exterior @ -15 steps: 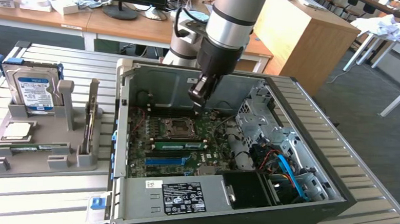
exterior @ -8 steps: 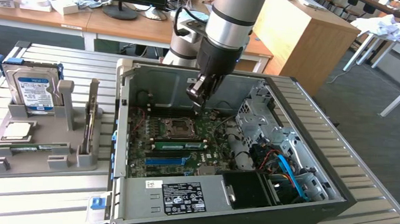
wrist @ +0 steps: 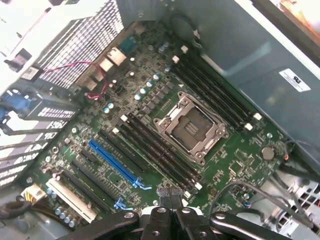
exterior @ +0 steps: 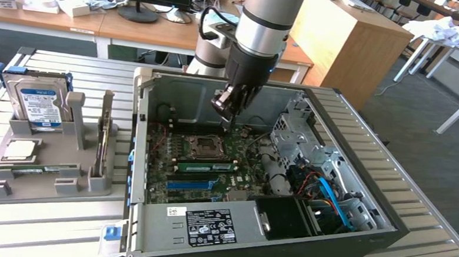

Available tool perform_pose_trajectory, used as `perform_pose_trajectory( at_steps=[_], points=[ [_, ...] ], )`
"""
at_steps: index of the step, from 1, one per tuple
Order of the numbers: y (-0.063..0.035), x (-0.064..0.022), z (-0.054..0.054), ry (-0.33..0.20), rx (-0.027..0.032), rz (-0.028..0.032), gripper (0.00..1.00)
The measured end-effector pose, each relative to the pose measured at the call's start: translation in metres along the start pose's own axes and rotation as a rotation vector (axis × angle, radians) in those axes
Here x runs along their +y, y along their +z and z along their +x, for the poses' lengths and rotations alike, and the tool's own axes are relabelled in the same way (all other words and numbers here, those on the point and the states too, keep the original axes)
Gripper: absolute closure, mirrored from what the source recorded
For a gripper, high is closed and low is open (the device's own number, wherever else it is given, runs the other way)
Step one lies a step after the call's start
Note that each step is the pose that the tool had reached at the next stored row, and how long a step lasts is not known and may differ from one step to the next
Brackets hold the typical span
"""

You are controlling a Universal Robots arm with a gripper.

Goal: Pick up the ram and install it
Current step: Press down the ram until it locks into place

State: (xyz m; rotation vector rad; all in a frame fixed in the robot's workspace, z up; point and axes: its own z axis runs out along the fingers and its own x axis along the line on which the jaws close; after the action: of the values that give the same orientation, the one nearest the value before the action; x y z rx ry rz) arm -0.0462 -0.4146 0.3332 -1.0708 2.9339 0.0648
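Leftmost on the slatted worktop stands a grey tray with a hard drive upright at its back and a square chip in front of that. One ram stick stands on its long edge in the tray's grey holders, its long axis running from the exterior view's left to its right, and nothing else touches it. A thin card stands on edge at the tray's right side. Next comes the open case, with the board inside it. Below the socket a second green stick seems to sit in a slot, parallel to the blue slot and lying the same way as the one in the tray. I cannot tell from the wrist view whether it is fully seated. The gripper hangs above the board near the socket, well apart from the tray, its jaws pressed together and holding nothing. By my reading the pick is already done. To do it well, the jaws had to spread first, then pinch the ram at its middle across its thin faces, so the stick lifted level and its long axis could match the slots. Drive bays and cables fill the case's right side.
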Motion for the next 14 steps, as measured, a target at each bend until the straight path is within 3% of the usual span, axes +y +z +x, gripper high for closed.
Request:
perform_pose_trajectory(
  at_steps=[14],
  points=[
    [0.0009, 0.0004, 0.0006, 0.176, -0.0059, 0.0054, 0.9]
  ],
)
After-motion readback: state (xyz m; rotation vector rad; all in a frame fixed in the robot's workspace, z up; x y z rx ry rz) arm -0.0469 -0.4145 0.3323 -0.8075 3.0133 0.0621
